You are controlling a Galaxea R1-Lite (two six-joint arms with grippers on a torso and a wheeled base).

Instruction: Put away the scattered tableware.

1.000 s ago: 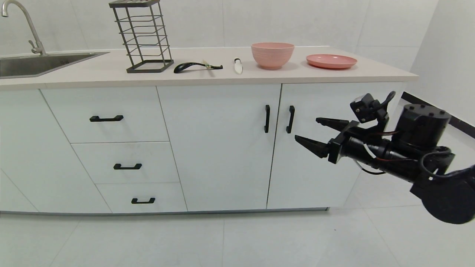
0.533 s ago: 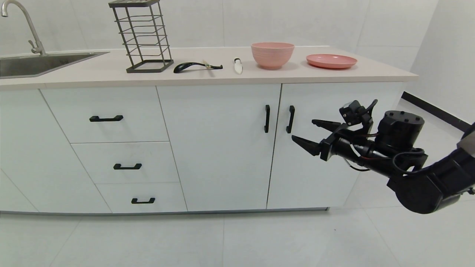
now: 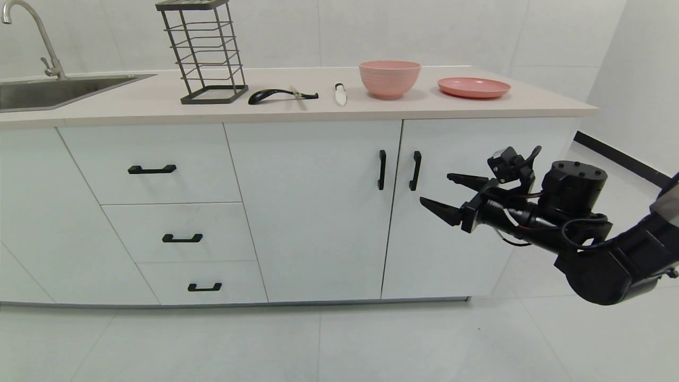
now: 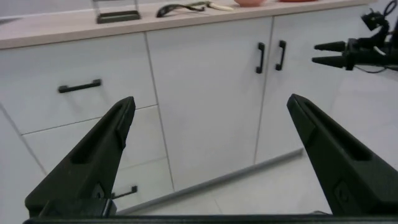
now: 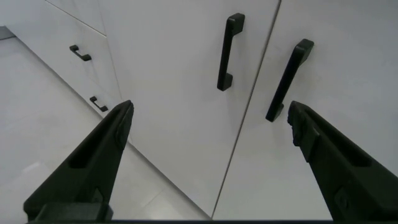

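On the beige countertop (image 3: 132, 103) lie a round pink bowl (image 3: 390, 78), a flat pink plate (image 3: 473, 87), a black spoon (image 3: 276, 95) and a small white utensil (image 3: 340, 93), perhaps a knife, beside a tall black wire rack (image 3: 204, 50). Our right gripper (image 3: 436, 188), fingers apart, faces the closed white cabinet doors (image 3: 339, 223) below; our left gripper (image 4: 210, 102), likewise spread, hangs farther back.

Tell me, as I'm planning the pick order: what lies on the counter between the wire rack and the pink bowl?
Head view: a black spoon crossed by a pale stick, then a small white utensil nearer the bowl.
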